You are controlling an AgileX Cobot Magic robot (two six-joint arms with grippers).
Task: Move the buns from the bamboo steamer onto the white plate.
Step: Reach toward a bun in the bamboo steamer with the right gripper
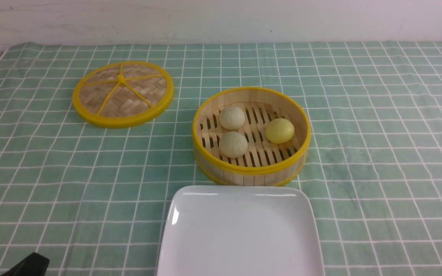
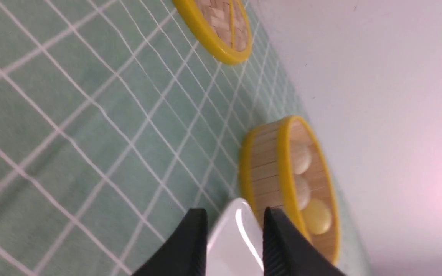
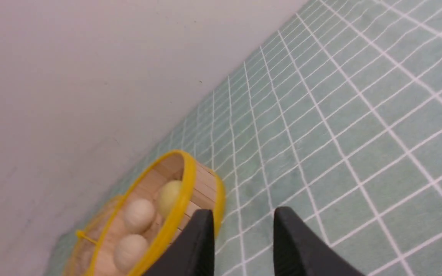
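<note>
The bamboo steamer (image 1: 251, 168) stands mid-table and holds all three buns: two cream-white buns (image 1: 232, 117) (image 1: 233, 144) on its left side and a yellow bun (image 1: 279, 130) on its right. The white plate (image 1: 240, 234) lies bare just in front of it. My left gripper (image 2: 235, 214) is open and holds nothing, low at the near left, well short of the plate (image 2: 232, 245) and steamer (image 2: 267, 168). My right gripper (image 3: 243, 214) is open with nothing in it, out to the right of the steamer (image 3: 202, 184). In the front view only a dark piece of the left arm (image 1: 29, 266) shows.
The flat woven steamer lid (image 1: 123, 93) with yellow rim and spokes lies at the back left, seen too as the lid (image 2: 221, 30) in the left wrist view. A green checked cloth (image 1: 378, 134) covers the table. A white wall (image 1: 221, 19) closes the far edge.
</note>
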